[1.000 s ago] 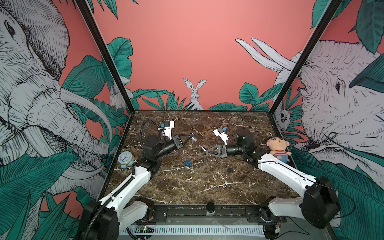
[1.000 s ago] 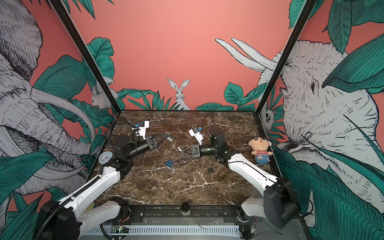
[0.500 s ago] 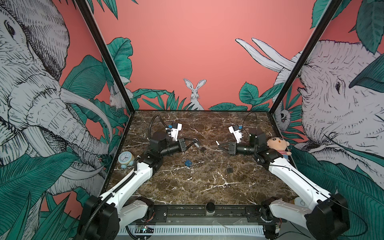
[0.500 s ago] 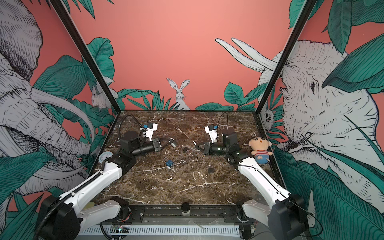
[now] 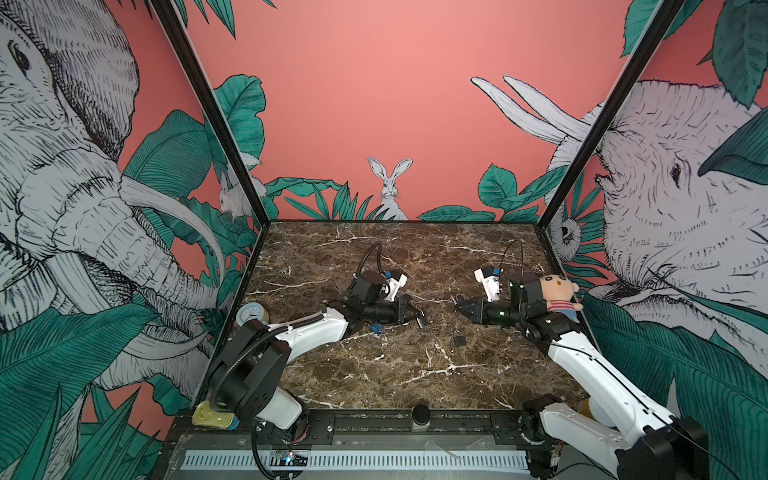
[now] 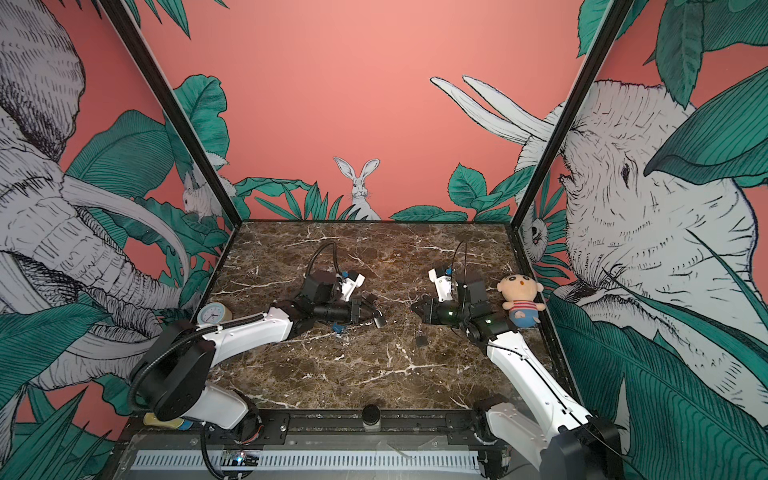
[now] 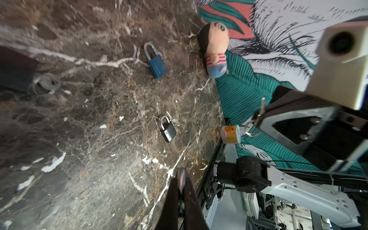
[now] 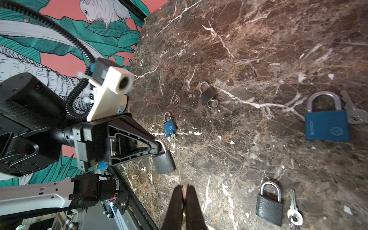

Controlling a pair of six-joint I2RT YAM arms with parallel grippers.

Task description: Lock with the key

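Observation:
My left gripper [image 5: 417, 316] is shut on the shackle of a grey lock [image 8: 163, 161], which hangs from its fingertips well above the marble table [image 5: 374, 374]. The same lock [image 6: 378, 321] shows in both top views. In the left wrist view only the shackle's curved top [image 7: 181, 176] shows between the shut fingers. My right gripper [image 5: 460, 309] faces it from the right, a short gap apart, and is shut on a small silver key [image 7: 262, 108] with a ring [image 7: 250, 130] hanging below. In the right wrist view the key's blade [image 8: 180, 171] shows edge-on ahead of the gripper [image 8: 185, 188].
Several other padlocks lie on the table: a black one [image 5: 458, 338] with its key [image 8: 294, 209], a large blue one [image 8: 327, 124], a small blue one [image 5: 376, 328] and a small dark one [image 8: 208, 93]. A plush doll [image 5: 559, 295] sits at the right wall, a clock [image 5: 250, 313] at the left.
My left gripper has carried the lock to the right and toward the front. My right gripper has drawn back to the right with the key, and the gap between them is about the same.

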